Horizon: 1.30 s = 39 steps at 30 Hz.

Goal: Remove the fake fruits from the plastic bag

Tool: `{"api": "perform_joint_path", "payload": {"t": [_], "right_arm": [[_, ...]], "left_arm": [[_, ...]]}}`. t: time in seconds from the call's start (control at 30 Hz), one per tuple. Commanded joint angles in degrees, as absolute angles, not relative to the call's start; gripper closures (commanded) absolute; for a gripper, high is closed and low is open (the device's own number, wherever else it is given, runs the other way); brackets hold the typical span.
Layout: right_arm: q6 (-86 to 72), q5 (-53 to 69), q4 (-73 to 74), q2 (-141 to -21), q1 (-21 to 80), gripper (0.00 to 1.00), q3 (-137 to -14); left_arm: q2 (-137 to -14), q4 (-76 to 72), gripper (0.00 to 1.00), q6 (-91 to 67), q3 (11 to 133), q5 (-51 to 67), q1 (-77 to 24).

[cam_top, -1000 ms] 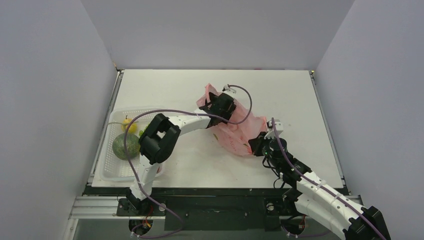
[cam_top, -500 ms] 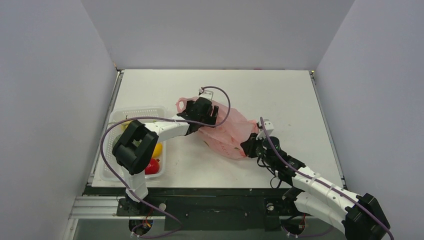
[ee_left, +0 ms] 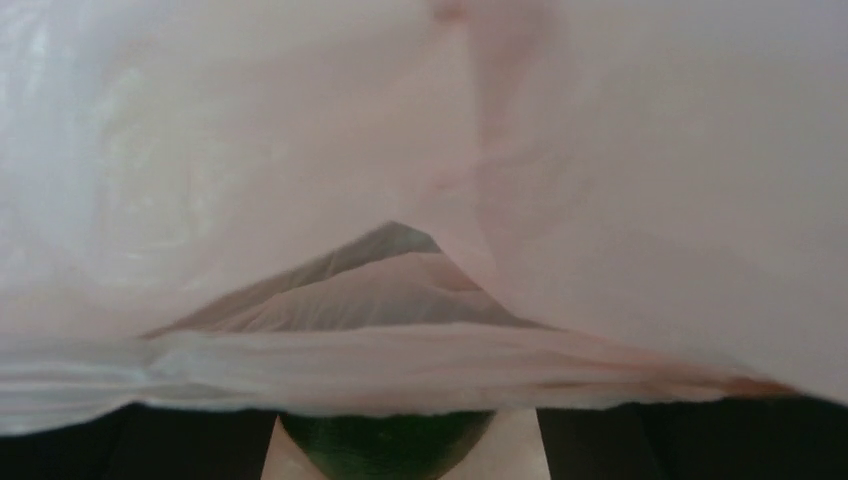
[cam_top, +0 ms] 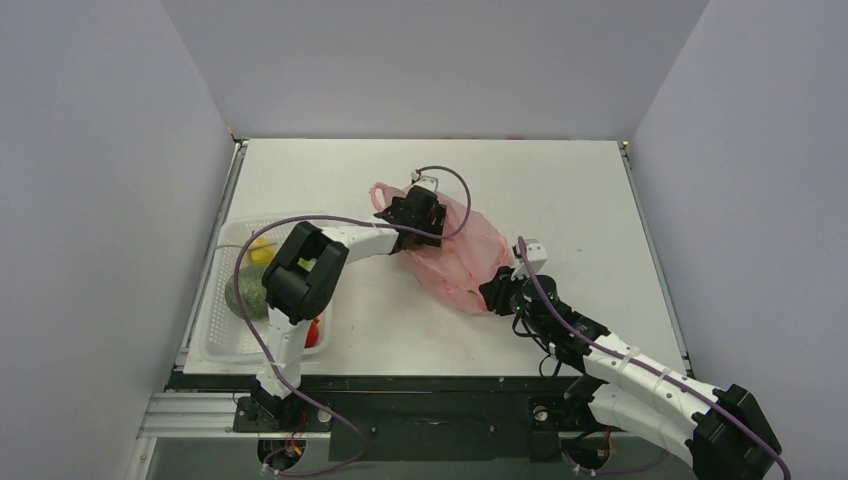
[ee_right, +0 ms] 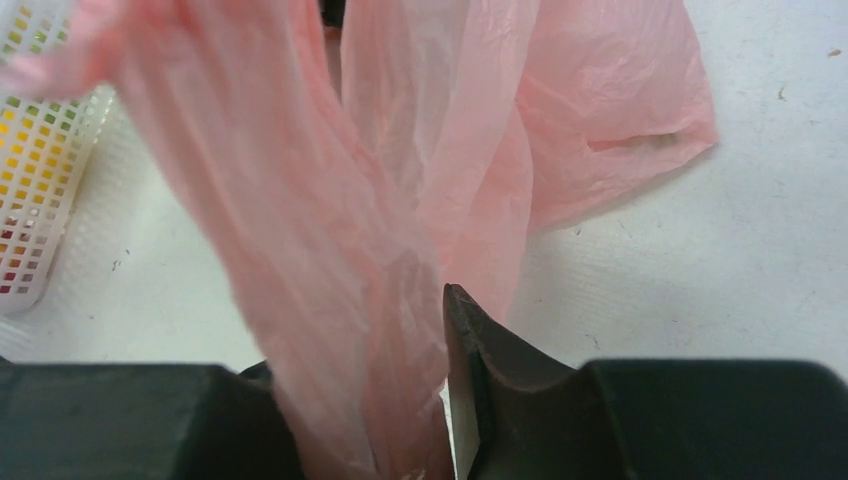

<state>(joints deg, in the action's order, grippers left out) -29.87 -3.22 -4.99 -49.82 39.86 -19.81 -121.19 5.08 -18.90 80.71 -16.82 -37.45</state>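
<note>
Your left gripper (cam_top: 415, 208) stands wide, a green fruit (ee_left: 385, 455) right between its fingers, beneath a fold of the plastic bag (cam_top: 458, 255). The bag stretches lengthwise from there to your right gripper (cam_top: 498, 292), whose jaws are narrow around its film; pinched or not, I can't tell.

The pink plastic bag (ee_right: 330, 230) hangs in crinkly folds between the dark fingers (ee_right: 475, 370) of the right gripper (ee_right: 365, 385), above the white table (ee_right: 750, 260), near a holey tray (ee_right: 30, 200).

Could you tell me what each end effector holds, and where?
Right end effector: near end of the plastic bag between its fingers. Left end effector: a green fruit between its fingers. Neither grip is certain.
</note>
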Motion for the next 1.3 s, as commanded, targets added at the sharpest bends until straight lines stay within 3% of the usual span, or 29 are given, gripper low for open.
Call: {"api": "perform_joint_path", "payload": {"t": [0.0, 0.13, 0.3, 0.4, 0.5, 0.8, 1.07, 1.27], "right_arm": [[-28.9, -7.0, -4.5, -49.5, 40.1, 0.77, -22.1], [-29.5, -12.1, -2.7, -49.5, 40.1, 0.89, -22.3], [-31.1, -16.6, -2.1, -49.6, 40.1, 0.96, -21.9], [-32.2, -19.9, -1.6, -49.1, 40.0, 1.00, -21.9], [-33.5, -22.2, -1.5, -49.1, 39.6, 1.00, -21.8], [-34.5, -22.6, -0.6, -49.9, 35.5, 1.00, -23.2], [-37.0, -21.7, 1.1, -51.0, 26.5, 1.00, -22.9], [-38.2, -27.2, 3.3, -48.8, 24.9, 1.00, -23.0]], "left_arm": [[-120.4, 6.5, 0.32, -19.6, 81.1, -11.9, -38.0], [-114.5, 1.5, 0.47, -19.2, 78.4, -4.5, -38.5], [-110.2, -4.3, 0.49, -23.4, 77.5, 9.3, -38.6], [-108.3, -8.9, 0.57, -27.0, 76.2, 16.4, -38.6], [-106.9, -12.0, 0.64, -31.0, 74.5, 20.5, -38.7], [-97.2, -20.3, 0.69, -39.3, 66.7, 30.7, -38.6], [-78.4, -4.3, 0.72, -28.8, 63.8, 22.3, -37.4], [-61.8, 20.8, 0.74, -17.8, 60.8, -5.2, -36.5]]}}
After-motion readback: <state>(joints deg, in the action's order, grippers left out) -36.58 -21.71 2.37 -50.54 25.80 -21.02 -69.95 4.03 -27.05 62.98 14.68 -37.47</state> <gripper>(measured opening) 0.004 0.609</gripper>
